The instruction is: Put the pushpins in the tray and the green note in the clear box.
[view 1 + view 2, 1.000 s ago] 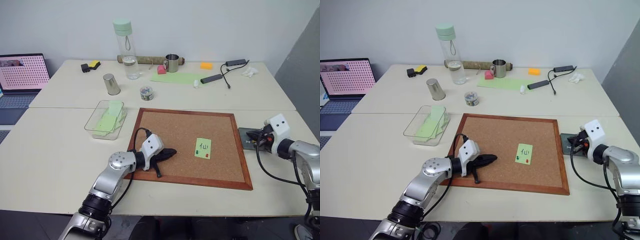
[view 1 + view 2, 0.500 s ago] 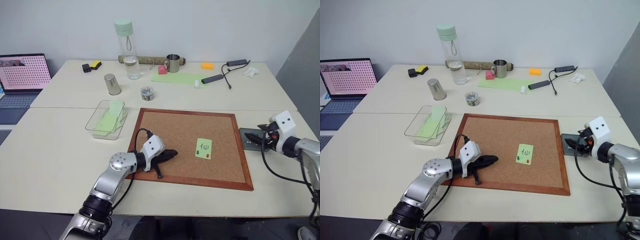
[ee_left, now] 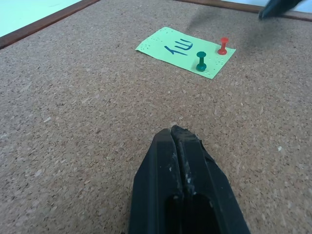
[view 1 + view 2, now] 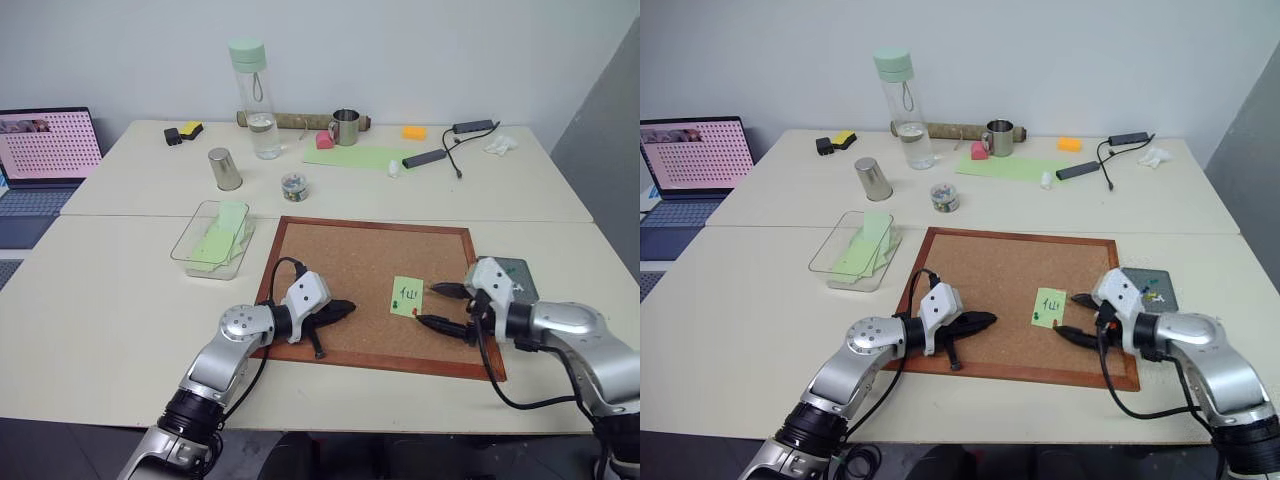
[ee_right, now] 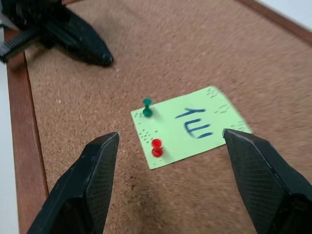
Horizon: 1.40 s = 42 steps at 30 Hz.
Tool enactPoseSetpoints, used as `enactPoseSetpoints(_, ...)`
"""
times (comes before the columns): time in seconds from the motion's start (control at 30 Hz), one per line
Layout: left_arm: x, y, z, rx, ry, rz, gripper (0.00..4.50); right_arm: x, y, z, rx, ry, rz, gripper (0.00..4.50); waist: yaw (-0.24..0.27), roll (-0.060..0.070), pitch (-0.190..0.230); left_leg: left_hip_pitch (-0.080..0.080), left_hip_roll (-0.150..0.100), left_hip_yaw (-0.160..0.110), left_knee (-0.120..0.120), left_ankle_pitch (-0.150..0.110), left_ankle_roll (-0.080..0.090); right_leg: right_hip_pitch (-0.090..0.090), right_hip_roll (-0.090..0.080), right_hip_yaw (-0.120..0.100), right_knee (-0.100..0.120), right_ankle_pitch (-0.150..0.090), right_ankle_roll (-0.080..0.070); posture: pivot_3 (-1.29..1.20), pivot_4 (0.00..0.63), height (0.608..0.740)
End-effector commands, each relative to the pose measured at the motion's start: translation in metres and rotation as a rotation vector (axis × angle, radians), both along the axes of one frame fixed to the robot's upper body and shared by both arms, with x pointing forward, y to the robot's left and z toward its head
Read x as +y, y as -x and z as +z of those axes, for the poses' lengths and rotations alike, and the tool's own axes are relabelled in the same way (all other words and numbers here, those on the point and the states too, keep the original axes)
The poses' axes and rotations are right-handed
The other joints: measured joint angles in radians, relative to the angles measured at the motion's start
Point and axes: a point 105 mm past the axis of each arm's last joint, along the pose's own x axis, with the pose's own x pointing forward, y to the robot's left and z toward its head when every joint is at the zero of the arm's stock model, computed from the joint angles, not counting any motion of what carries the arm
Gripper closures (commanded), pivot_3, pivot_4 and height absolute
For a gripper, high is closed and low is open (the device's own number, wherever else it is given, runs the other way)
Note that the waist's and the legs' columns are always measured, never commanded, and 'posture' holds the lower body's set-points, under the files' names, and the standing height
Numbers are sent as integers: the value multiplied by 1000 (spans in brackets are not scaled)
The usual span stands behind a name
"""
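Now moved from grey tray (image 4: pixel 1150 291) to cork board (image 4: pixel 340 262): right gripper (image 5: pixel 168 168), jaws apart, facing red pushpin (image 5: pixel 156 146) in green note (image 5: pixel 190 126). Left gripper (image 3: pixel 183 146) closed, idle. Next: centre on pin head, close, pull straight up.

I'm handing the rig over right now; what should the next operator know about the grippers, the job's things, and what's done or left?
Left gripper: shut, empty, held above the cork board.
Right gripper: fingers open, at the green note, holding nothing.
The note is on the board, with the green pushpin and red pushpin stuck through it.
The tray is right of the board, with small coloured bits in it; the clear box is left of it, holding green papers.
Done: neither pin is out, and the note is not boxed.
Left: pull both pins into the tray, then box the note.
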Motion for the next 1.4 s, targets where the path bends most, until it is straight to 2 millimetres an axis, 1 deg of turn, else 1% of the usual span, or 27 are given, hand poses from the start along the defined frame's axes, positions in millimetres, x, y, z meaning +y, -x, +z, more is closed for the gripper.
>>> enactPoseSetpoints(0.03, -1, 9, -17, 61, -42, -24, 4500, 5, -7, 4, -57, -5, 22, 950, 0, 0, 0, 0, 0, 0, 0, 0, 0, 0, 0, 0, 0, 0, 0, 0, 150, 740)
enactPoseSetpoints(0.1, -1, 9, -18, 61, -43, -23, 4500, 4, -9, 1, -61, -7, 16, 950, 0, 0, 0, 0, 0, 0, 0, 0, 0, 0, 0, 0, 0, 0, 0, 0, 150, 740)
enactPoseSetpoints(0.17, -1, 9, -18, 61, -45, -23, 4500, 4, -11, 1, -69, -21, 13, 1311, 0, 0, 0, 0, 0, 0, 0, 0, 0, 0, 0, 0, 0, 0, 0, 0, 150, 740)
enactPoseSetpoints(0.2, -1, 9, -18, 61, -46, -23, 4500, 5, -11, 1, -72, -29, 12, 1412, 0, 0, 0, 0, 0, 0, 0, 0, 0, 0, 0, 0, 0, 0, 0, 0, 150, 740)
enactPoseSetpoints(0.23, -1, 10, -18, 61, -47, -23, 4500, 5, -11, 1, -72, -35, 13, 1757, 0, 0, 0, 0, 0, 0, 0, 0, 0, 0, 0, 0, 0, 0, 0, 0, 150, 740)
enactPoseSetpoints(0.27, -1, 10, -18, 62, -47, -23, 4500, 6, -11, 0, -70, -36, 17, 1861, 0, 0, 0, 0, 0, 0, 0, 0, 0, 0, 0, 0, 0, 0, 0, 0, 150, 740)
enactPoseSetpoints(0.37, -1, 10, -18, 62, -48, -25, 4500, 8, -10, -4, -62, -37, 25, 2464, 0, 0, 0, 0, 0, 0, 0, 0, 0, 0, 0, 0, 0, 0, 0, 0, 150, 740)
enactPoseSetpoints(0.43, -1, 10, -18, 63, -47, -24, 4500, 9, -9, -6, -57, -38, 29, 2761, 0, 0, 0, 0, 0, 0, 0, 0, 0, 0, 0, 0, 0, 0, 0, 0, 150, 740)
enactPoseSetpoints(0.63, 0, 9, -18, 65, -46, -18, 4500, 9, -4, -10, -39, -35, 49, 4017, 0, 0, 0, 0, 0, 0, 0, 0, 0, 0, 0, 0, 0, 0, 0, 0, 150, 740)
enactPoseSetpoints(0.67, 0, 9, -18, 66, -47, -17, 4500, 10, -3, -10, -36, -38, 54, 4321, 0, 0, 0, 0, 0, 0, 0, 0, 0, 0, 0, 0, 0, 0, 0, 0, 150, 740)
enactPoseSetpoints(0.7, 0, 9, -19, 67, -47, -17, 4500, 10, -2, -9, -33, -41, 58, 4469, 0, 0, 0, 0, 0, 0, 0, 0, 0, 0, 0, 0, 0, 0, 0, 0, 150, 740)
enactPoseSetpoints(0.87, 2, 10, -21, 71, -52, -15, 4500, 11, -1, -2, -47, -62, 67, 4487, 0, 0, 0, 0, 0, 0, 0, 0, 0, 0, 0, 0, 0, 0, 0, 0, 150, 740)
enactPoseSetpoints(1.17, 3, 10, -23, 72, -57, -5, 4500, 12, -3, 28, -69, -171, 40, 4487, 0, 0, 0, 0, 0, 0, 0, 0, 0, 0, 0, 0, 0, 0, 0, 0, 150, 740)
enactPoseSetpoints(1.4, -1, 9, -26, 70, -62, -9, 4500, 11, 1, 45, -64, -221, 26, 4487, 0, 0, 0, 0, 0, -1, 0, 0, 0, 0, 0, 0, 0, 0, 0, 0, 150, 740)
